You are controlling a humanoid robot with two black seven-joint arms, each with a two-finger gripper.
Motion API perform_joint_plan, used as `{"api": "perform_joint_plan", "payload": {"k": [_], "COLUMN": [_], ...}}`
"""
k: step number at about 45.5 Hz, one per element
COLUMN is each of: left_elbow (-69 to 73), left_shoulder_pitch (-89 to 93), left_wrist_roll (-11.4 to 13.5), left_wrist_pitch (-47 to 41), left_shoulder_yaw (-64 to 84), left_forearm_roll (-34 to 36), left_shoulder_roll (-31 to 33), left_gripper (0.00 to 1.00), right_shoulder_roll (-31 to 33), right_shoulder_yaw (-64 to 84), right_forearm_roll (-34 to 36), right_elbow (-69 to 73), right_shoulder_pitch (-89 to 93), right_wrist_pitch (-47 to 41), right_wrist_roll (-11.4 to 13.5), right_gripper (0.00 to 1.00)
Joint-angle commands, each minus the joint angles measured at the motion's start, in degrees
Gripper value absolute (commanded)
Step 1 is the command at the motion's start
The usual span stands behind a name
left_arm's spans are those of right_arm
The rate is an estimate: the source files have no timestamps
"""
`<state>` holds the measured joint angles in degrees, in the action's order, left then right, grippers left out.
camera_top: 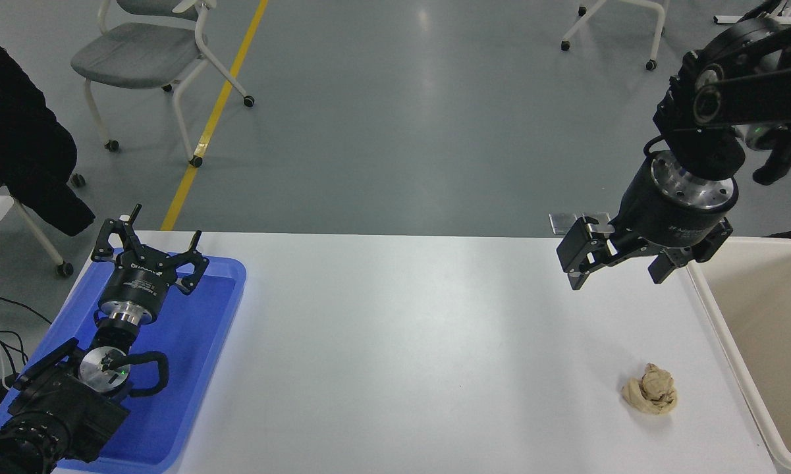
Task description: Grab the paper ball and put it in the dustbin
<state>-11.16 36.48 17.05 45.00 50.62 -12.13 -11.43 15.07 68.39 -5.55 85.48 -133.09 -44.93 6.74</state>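
Observation:
The tan paper ball (650, 390) lies on the white table near its right front, a short way left of the dustbin (731, 329), a cream-white tub at the right edge. My right gripper (622, 271) hangs in the air well above and behind the ball, fingers open and empty, pointing down and to the left. The left gripper (150, 238) rests open over the blue tray at the lower left, parked.
A shallow blue tray (217, 316) lies under the left arm. Beyond the table's far edge stand wheeled chairs (151, 52) on a grey floor with a yellow line. A dark coat (20, 138) hangs at the far left.

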Motion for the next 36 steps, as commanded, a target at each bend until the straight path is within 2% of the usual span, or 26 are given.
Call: {"api": "perform_joint_plan", "payload": {"k": [1,15,21,28,36], "left_elbow": [0.0,-0.2,0.0,-0.2,0.0], "left_shoulder_pitch": [0.0,0.0,0.0,0.0,0.0], "left_wrist_roll": [0.0,0.0,0.0,0.0,0.0], "left_wrist_pitch": [0.0,0.0,0.0,0.0,0.0], "left_shoulder_yaw": [0.0,0.0,0.0,0.0,0.0], "left_forearm_roll": [0.0,0.0,0.0,0.0,0.0], "left_shoulder_roll": [0.0,0.0,0.0,0.0,0.0], "left_gripper": [1.00,1.00,1.00,1.00,1.00], "right_shoulder_roll": [0.0,-0.1,0.4,4.9,13.2], "right_shoulder_yaw": [-0.2,-1.4,-2.6,-4.8,-10.0], "right_forearm_roll": [-0.4,-0.8,-4.8,-8.3,-17.7], "right_elbow": [-1.3,-6.4,-7.9,-10.3,-13.0], "right_shoulder_pitch": [0.8,6.4,10.4,15.8,24.7], "right_wrist_pitch": [-0.1,2.2,2.4,3.1,3.8], "right_wrist_roll": [0.0,0.0,-0.1,-0.1,-0.1], "right_gripper": [1.00,1.00,1.00,1.00,1.00]}}
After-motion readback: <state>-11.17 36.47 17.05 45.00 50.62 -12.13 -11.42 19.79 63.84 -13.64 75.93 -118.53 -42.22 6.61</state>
